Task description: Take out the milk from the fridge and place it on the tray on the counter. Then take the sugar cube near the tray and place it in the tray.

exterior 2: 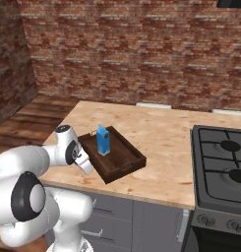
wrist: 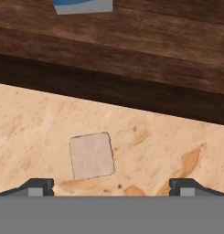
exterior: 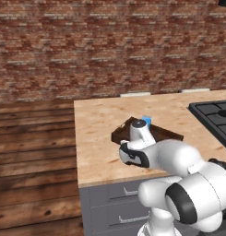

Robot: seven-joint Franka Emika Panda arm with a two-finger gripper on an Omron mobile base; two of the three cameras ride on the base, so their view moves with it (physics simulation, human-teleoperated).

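While the jaws [wrist: 111,185] stand wide apart, the tiny pale off-white sugar cube [wrist: 92,155] lies on the speckled bench [wrist: 168,146] between them, nearer the left tip; light, crumbly, best pinched gently across flat sides.

Bare table [exterior 2: 166,142] lies open between the tray [exterior 2: 123,162] and the stove [exterior 2: 225,162] on the right, and along the far edge by the brick wall. In the hand view the wide-open jaws straddle the sugar cube [wrist: 92,155], with bare surface on both its sides. The tray's raised edge stands just beyond the cube, and the milk [exterior 2: 103,140] stands upright inside the tray
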